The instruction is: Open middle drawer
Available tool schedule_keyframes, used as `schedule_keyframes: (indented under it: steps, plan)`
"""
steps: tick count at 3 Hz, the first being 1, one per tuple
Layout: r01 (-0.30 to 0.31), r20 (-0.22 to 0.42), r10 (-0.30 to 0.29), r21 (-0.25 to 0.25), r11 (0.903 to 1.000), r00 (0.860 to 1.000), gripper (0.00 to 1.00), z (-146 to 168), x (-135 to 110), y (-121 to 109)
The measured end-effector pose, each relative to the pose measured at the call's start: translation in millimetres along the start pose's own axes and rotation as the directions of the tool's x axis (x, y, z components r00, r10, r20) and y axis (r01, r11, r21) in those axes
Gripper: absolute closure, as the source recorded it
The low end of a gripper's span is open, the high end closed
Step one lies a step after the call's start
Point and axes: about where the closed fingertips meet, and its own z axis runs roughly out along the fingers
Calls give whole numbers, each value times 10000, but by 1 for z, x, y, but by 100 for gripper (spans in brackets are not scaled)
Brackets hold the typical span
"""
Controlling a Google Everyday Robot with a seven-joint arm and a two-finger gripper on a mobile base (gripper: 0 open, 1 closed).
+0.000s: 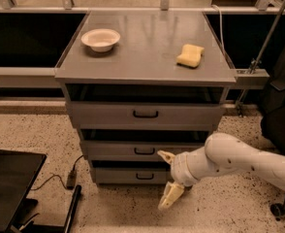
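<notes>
A grey metal cabinet has three drawers stacked under its top (147, 47). The middle drawer (113, 150) has a low flat front and a small black loop handle (144, 151) at its centre. It looks shut. My gripper (166, 178) is at the end of the white arm, in front of the cabinet's lower right. It is open: one finger (166, 156) points toward the middle drawer's handle from the right, the other finger (167, 196) hangs lower, over the floor below the bottom drawer (128, 176). The gripper holds nothing.
A white bowl (100, 39) and a yellow sponge (190, 55) lie on the cabinet top. The top drawer (145, 114) is the tallest. A black laptop-like object (9, 186) and a cable (50, 181) lie on the speckled floor at left. A chair base (278, 210) stands at right.
</notes>
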Motion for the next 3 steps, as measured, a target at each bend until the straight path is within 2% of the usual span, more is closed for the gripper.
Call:
schedule_keyframes:
  steps: [1,2,3]
  plan:
    - [36,3,-36,35,10000,10000,0,1,-3,-5]
    - [-87,59,88,-201,9998,9999,0,9,4,-5]
    - [-836,837,841,-102,9965,9929,0,24,30,-20]
